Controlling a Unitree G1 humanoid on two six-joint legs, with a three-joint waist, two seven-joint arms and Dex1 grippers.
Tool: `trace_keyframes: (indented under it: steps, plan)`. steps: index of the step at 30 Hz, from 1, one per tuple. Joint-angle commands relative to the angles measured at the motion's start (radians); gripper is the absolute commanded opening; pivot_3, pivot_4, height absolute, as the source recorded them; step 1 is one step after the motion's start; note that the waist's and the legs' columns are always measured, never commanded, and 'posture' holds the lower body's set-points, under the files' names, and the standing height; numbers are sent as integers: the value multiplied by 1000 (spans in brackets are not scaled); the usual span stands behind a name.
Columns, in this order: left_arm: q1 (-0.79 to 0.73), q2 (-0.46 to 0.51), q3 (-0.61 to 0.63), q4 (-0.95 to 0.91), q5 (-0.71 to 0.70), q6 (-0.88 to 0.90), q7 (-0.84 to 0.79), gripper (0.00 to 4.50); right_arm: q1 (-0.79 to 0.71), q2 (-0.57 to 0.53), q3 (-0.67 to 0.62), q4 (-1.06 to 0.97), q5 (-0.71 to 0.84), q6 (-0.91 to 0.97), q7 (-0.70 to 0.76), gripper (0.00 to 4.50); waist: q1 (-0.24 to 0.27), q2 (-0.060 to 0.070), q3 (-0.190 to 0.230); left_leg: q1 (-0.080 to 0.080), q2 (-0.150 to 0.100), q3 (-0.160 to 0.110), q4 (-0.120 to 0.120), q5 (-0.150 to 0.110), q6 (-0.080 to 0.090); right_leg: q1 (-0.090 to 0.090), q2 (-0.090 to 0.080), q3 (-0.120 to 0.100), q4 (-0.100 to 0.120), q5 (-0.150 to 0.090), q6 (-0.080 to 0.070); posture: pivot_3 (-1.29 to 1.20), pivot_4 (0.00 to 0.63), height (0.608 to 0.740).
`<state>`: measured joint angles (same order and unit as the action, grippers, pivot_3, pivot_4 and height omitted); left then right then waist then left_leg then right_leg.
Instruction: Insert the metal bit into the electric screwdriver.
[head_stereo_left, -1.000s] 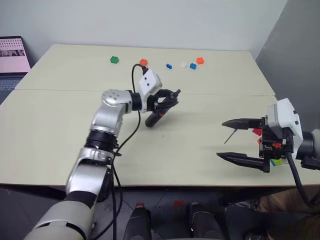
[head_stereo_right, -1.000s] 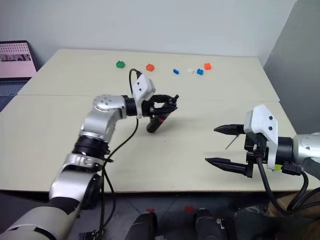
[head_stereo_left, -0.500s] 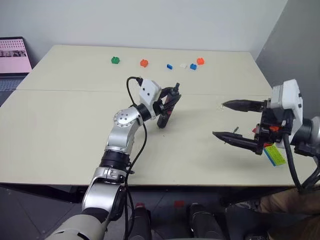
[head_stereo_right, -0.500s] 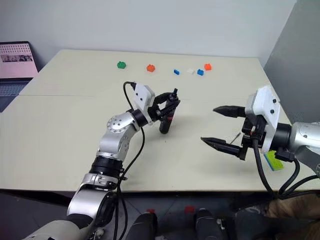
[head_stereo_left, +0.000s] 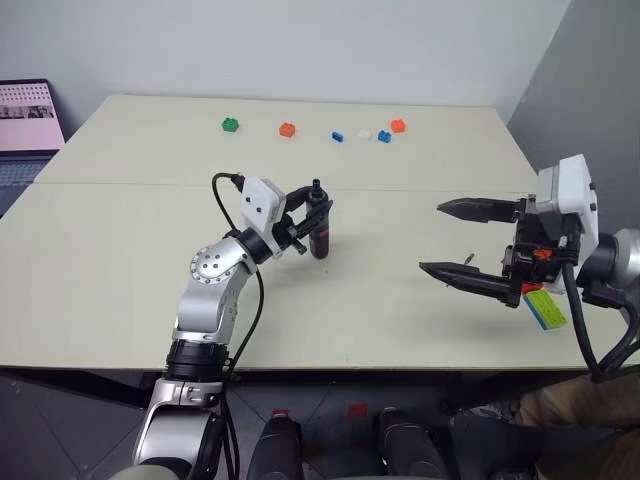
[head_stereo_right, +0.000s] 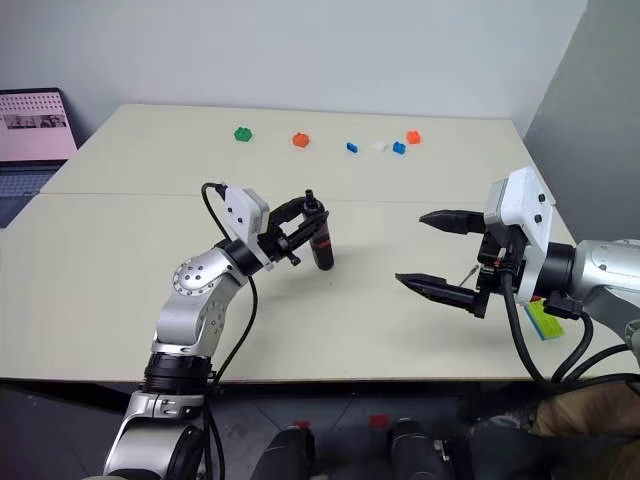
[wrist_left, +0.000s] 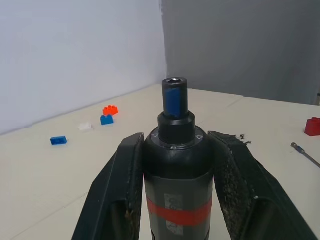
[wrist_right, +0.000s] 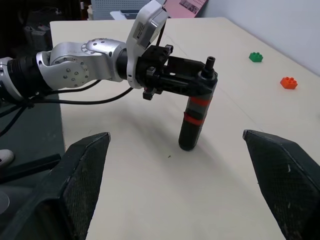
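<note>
My left gripper (head_stereo_left: 312, 212) is shut on the electric screwdriver (head_stereo_left: 319, 232), a black cylinder with red bands. It holds the tool upright left of the table's middle, the open socket end up (wrist_left: 174, 81). The black fingers (wrist_left: 122, 190) clamp the upper body from both sides. Whether the lower end touches the table I cannot tell. The metal bit (head_stereo_right: 468, 271), a thin grey rod, lies on the table to the right, near my right gripper (head_stereo_right: 410, 247). That gripper hangs above the table, open and empty, its fingers (wrist_right: 82, 172) pointing toward the screwdriver (wrist_right: 196, 115).
Several small bricks sit in a row at the table's far side, from green (head_stereo_left: 230, 123) to orange (head_stereo_left: 398, 125). A red brick (wrist_left: 313, 126) lies near the bit. A green, blue and yellow piece (head_stereo_left: 545, 308) lies under the right wrist. A laptop (head_stereo_left: 25, 110) stands far left.
The left arm drew back and to the left with the screwdriver, swinging it from a slant to upright. The right gripper rose slightly and stayed open.
</note>
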<state>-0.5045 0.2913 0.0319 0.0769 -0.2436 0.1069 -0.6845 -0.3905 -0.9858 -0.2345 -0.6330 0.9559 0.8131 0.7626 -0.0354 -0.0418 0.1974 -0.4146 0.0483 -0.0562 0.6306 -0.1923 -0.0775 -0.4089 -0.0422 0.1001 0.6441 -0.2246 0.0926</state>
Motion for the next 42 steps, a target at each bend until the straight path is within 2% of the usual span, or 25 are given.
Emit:
trace_keyframes:
  steps: [1,11,16,20,25,32,37,42]
  plan:
    - [13,13,3,-34,1,9,21,1620,-30,-8,6,5,-23,-23,17,4500,0,0,0,0,0,0,0,0,0,0,0,0,0,0,0,0,150,740]
    - [11,-13,-1,-59,-16,-4,53,1619,-40,-14,36,42,-107,-53,51,4500,0,0,0,0,0,0,-1,0,0,0,0,0,-1,0,0,0,150,740]
    - [8,-27,3,-143,-53,41,80,1619,-27,-69,61,120,-219,-123,140,4500,3,0,0,-2,0,0,-1,0,0,-1,0,0,-1,0,0,0,150,740]
    - [42,-27,-11,-213,-52,57,91,1619,-53,-122,150,242,-367,-243,257,4500,2,0,0,-3,0,0,-1,0,0,-2,0,0,-3,0,0,0,150,740]
    - [79,-31,-16,-228,-38,48,104,1618,-178,-146,364,453,-632,-493,443,4500,-6,0,0,-2,0,2,-2,0,0,-3,0,0,-3,0,0,0,150,740]
    - [122,-41,-39,-245,-21,37,129,1618,-447,-47,641,913,-1015,-1005,642,4500,-22,1,1,-2,0,3,-2,0,0,-3,-1,0,-3,0,0,0,150,740]
    - [131,-39,-43,-252,-14,36,144,1618,-660,71,799,1328,-1260,-1361,633,4500,-25,2,1,-2,0,3,-3,0,0,-3,-1,0,-3,0,0,0,150,740]
    - [139,-39,-54,-278,-9,47,159,1618,-817,182,913,1634,-1450,-1561,542,4500,-29,2,2,-1,0,3,-3,0,0,-3,-1,1,-3,0,0,0,150,740]
